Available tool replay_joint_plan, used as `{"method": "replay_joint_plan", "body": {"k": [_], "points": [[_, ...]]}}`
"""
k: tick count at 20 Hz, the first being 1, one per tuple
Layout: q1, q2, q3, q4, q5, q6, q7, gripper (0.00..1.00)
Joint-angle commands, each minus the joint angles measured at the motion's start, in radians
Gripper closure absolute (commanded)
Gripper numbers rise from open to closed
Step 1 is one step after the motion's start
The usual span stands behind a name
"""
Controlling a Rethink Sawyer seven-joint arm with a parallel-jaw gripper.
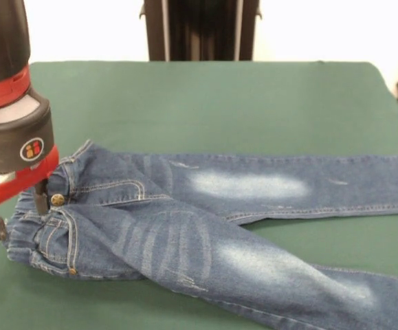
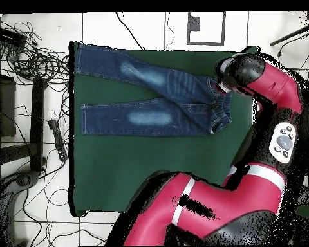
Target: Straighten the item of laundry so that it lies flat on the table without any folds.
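At the left of the front view we see the gripper (image 1: 16, 210) low over the waistband of the jeans (image 1: 205, 220); its fingers are in plain sight, and we can tell that they stand wide apart and do not grip the cloth. The jeans lie on the green table (image 1: 212, 103), with both legs spread toward the right and the near leg crossing slightly over the other at the hip.

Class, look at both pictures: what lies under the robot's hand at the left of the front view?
The jeans' waistband lies under the hand, on the green table. The hand's fingers stand wide open at the waistband's end, so there is no grip.
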Motion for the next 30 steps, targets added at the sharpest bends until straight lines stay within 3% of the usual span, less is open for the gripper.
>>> {"method": "replay_joint_plan", "body": {"k": [1,5,11,15,18,22,27,30], "points": [[0.03,0.054,0.057,-0.073,0.093,0.172,0.23,0.0],[0.031,0.018,0.1,-0.023,0.142,0.226,0.198,0.0],[0.073,-0.025,0.033,0.061,0.118,0.311,0.178,0.0],[0.093,-0.138,0.004,0.268,0.069,0.294,0.085,0.0],[0.097,-0.169,-0.014,0.347,0.041,0.263,0.056,0.0],[0.113,-0.155,-0.057,0.332,0.006,0.298,0.094,0.0],[0.08,-0.157,-0.047,0.341,-0.037,0.254,0.002,0.0],[0.088,-0.138,-0.089,0.304,-0.083,0.272,0.025,0.0]]}}
